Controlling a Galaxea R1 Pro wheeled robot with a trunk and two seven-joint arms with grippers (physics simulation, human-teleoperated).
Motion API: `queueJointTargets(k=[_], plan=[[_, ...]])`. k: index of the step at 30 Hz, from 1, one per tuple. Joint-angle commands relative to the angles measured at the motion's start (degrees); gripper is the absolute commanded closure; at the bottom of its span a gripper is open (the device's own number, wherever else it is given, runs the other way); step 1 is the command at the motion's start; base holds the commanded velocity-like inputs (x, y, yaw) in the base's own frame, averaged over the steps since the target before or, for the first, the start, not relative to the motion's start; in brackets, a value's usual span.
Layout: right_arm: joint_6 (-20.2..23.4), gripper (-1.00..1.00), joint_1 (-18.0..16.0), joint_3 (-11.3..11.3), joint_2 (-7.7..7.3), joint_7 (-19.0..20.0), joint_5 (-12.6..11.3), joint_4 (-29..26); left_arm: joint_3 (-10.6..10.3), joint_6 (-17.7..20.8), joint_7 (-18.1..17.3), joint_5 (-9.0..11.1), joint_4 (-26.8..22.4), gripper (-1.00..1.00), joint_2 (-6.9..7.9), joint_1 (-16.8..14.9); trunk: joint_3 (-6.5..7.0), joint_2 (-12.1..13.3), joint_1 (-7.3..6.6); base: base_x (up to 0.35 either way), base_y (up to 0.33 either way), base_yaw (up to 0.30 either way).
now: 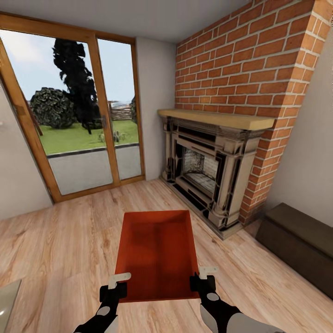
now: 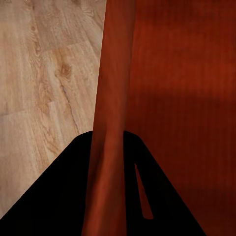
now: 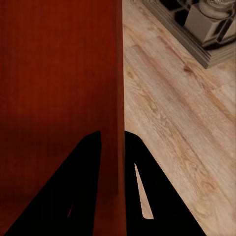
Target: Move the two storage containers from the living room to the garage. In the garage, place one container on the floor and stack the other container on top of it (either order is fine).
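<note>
Container (image 1: 157, 252) walls between both claws' fingers.

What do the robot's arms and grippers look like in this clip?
Both arms are glossy black with pale grey shell panels at the forearms. The left gripper and right gripper each have black bodies and black fingers. From the wrist cameras they appear as black wedges.

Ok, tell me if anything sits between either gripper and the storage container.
Nothing does. The left gripper has its fingers astride the storage container wall on its side, and the right gripper straddles the opposite wall. No object lies between them.
</note>
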Motion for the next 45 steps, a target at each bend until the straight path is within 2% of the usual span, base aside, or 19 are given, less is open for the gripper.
queueJointTargets(k=[1, 45], plan=[[-0.12, 1.0, -0.01, -0.34, 0.02, 0.17, -0.85, 0.15, 1.53, 0.09, 0.11, -1.08, -0.35, 1.0, -0.09, -0.09, 0.01, -0.07, 0.01, 0.0, 0.0, 0.0], [-0.12, 1.0, -0.01, -0.34, 0.02, 0.25, -0.85, 0.15, 1.54, 0.09, 0.11, -1.08, -0.35, 1.0, -0.09, -0.09, 4.12, -0.07, 0.01, 0.0, 0.0, 0.0]])
